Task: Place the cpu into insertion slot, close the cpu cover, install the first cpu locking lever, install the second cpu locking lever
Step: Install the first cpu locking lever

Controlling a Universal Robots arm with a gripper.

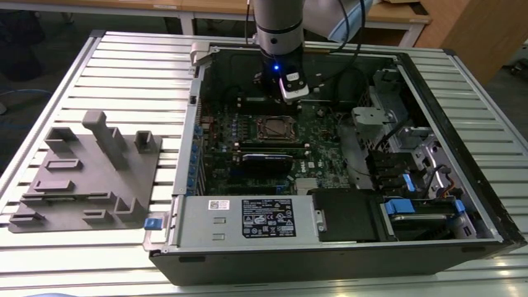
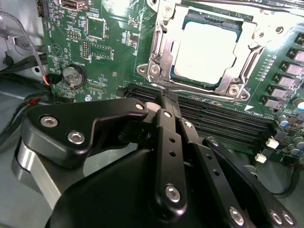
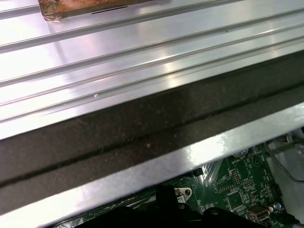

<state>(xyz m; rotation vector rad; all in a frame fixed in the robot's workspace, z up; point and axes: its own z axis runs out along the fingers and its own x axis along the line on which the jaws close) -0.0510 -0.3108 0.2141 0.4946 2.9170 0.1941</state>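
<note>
The cpu (image 2: 204,47), a pale silver-grey square, lies in the insertion slot (image 1: 276,128) on the green board inside the open case. The cpu cover (image 2: 160,50), a silvery frame with a square window, lies flat around the chip. I cannot tell how the locking levers stand. My gripper (image 2: 166,98) hangs just above the board beside the socket, over the long black memory slots (image 2: 223,118). Its black fingers are shut together with nothing between them. In the exterior view my gripper (image 1: 279,102) sits just behind the socket, under the arm.
A round coin battery (image 2: 73,75) and cables lie near the gripper. A black card (image 1: 266,162) stands in front of the socket, and the power supply (image 1: 256,219) and blue-tabbed drive bays (image 1: 404,204) lie nearer. A grey fixture plate (image 1: 91,173) rests on the slatted table. The case rim (image 3: 142,171) crosses the first wrist view.
</note>
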